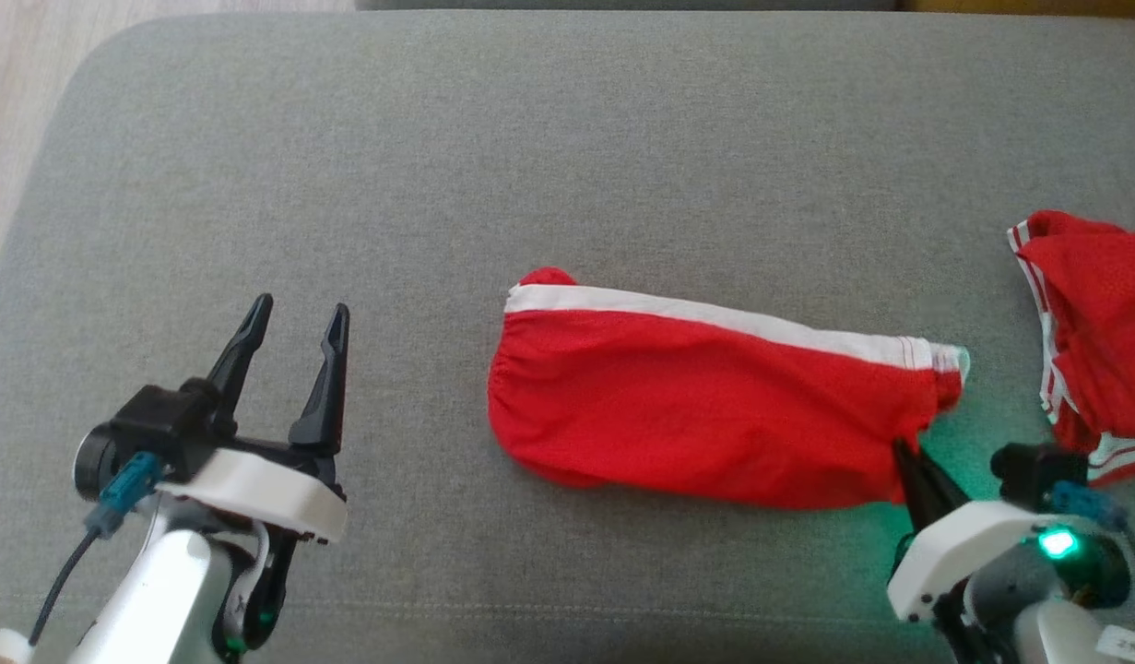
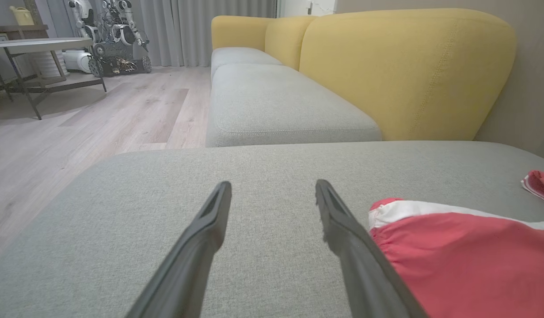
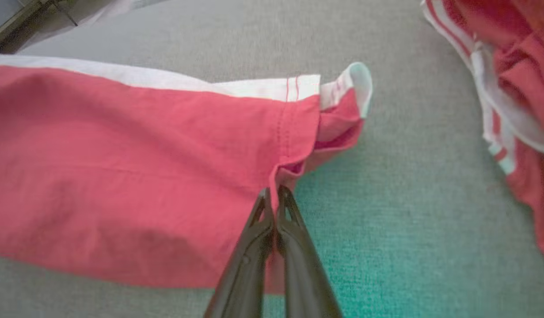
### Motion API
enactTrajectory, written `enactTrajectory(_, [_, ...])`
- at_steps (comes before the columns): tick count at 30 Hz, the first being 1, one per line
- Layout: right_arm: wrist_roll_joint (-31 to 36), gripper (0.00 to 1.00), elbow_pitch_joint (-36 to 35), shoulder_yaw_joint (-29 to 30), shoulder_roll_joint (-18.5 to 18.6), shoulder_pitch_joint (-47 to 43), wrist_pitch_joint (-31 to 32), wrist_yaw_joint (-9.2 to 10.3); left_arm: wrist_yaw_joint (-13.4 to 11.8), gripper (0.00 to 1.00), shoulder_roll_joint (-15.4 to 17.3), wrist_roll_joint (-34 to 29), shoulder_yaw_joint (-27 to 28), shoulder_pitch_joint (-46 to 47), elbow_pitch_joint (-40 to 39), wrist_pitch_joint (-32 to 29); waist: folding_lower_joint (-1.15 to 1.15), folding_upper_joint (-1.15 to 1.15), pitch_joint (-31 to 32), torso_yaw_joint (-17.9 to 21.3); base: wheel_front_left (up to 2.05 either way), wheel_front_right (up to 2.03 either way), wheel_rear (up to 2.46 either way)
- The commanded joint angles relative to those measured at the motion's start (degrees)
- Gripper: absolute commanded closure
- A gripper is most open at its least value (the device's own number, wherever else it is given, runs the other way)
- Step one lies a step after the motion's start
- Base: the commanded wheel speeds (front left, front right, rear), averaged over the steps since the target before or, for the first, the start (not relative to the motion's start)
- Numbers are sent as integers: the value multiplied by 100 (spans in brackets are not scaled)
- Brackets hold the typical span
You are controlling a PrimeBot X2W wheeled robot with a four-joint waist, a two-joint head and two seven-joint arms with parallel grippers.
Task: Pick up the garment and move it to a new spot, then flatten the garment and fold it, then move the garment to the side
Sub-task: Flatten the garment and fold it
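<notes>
Garment [image 1: 705,415], red with white stripe, lies flat at middle of grey sofa cushion [image 1: 438,138]; right claw [image 1: 899,450] pinched shut on its near right hem corner, left claw [image 1: 301,306] wide open at near left, well apart from the cloth.

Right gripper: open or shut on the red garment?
Shut on the garment. In the right wrist view the jaws of the right gripper meet, pinching a ridge of red hem between their tips.
</notes>
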State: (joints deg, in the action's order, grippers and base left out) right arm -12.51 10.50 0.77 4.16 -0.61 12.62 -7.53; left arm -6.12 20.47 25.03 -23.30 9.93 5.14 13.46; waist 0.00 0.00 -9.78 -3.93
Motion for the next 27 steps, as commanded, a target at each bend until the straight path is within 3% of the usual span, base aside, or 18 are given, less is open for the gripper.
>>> enactTrajectory(1, [59,100,-7,-125,-9,69,-9,4,-37,0,182,53,242,196,-174,26,0,0,14,8,0,0,0])
enactTrajectory(2, [51,84,90,-131,-23,57,-10,4,-40,0,185,58,241,190,-174,23,0,0,22,14,0,0,0])
enactTrajectory(3, [59,56,180,-131,-34,54,-18,4,-42,0,187,63,236,186,-176,18,0,0,29,15,0,0,0])
enactTrajectory(4, [68,0,255,-131,-44,63,-41,4,-44,0,191,67,233,183,-177,12,0,0,34,17,0,0,0])
enactTrajectory(10, [11,0,280,-175,-81,175,-357,4,-71,0,200,83,216,148,-168,0,0,0,98,11,0,0,0])
enactTrajectory(17, [88,0,-610,-244,-97,282,-703,4,-166,0,213,113,225,1,-176,-7,0,0,261,33,0,0,0])
enactTrajectory(27, [313,0,-1751,-289,-22,387,-559,4,-287,0,267,134,211,-166,-261,-74,0,0,476,54,0,0,0])
